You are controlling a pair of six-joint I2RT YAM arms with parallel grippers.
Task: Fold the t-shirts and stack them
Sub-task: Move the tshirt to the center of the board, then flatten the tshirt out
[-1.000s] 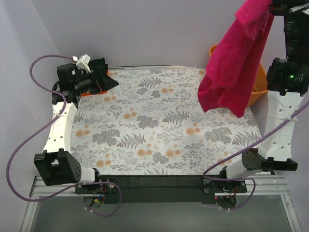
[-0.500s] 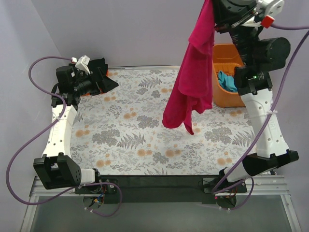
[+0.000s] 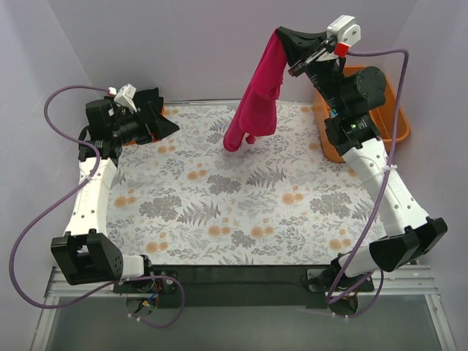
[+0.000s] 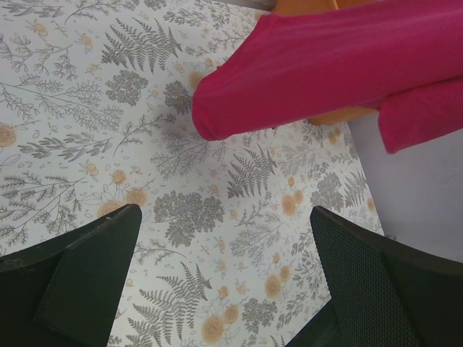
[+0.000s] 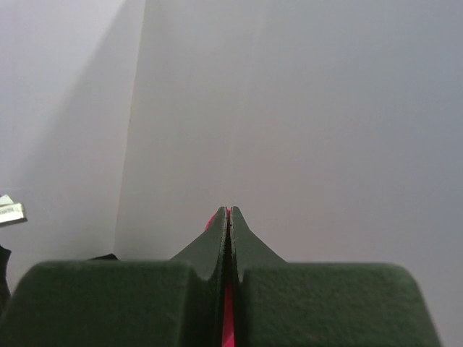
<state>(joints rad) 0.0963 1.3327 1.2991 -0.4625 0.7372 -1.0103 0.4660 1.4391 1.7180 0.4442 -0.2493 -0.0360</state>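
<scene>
**Top view.** Step in hand, as I judge it: carrying one shirt out over the work area to lay it flat. No fold is begun and a stack lies at the far left, behind the left gripper.
- The right fingers (image 3: 291, 36) are clamped on the top edge of the pink shirt (image 3: 257, 99), high over the far side of the tabletop (image 3: 219, 208) at about 12 o'clock.
- The shirt hangs bunched in a long drape. I cannot tell whether its lower end touches the tabletop.
- The basket (image 3: 401, 123) sits at 2 o'clock, behind the right arm.
- The left fingers (image 3: 165, 124) are at 10 o'clock, spread wide and empty, well apart from the shirt.

Next move, my guess: lower the cloth and spread it. The left fingers would need a free hem or corner, since limp cloth will not open from a single pinch.

**Left wrist view.** The left fingers (image 4: 87, 267) stand at 7 and 5 o'clock, fully apart, with only printed tabletop between them. The pink shirt (image 4: 325, 65) crosses at 1 o'clock. An orange sliver of the basket (image 4: 329, 116) shows behind it.

**Right wrist view.** The right fingers (image 5: 210, 253) are pressed together. A thin strip of pink shirt (image 5: 227, 322) is pinched in the seam at 6 o'clock. Beyond is bare wall.
</scene>
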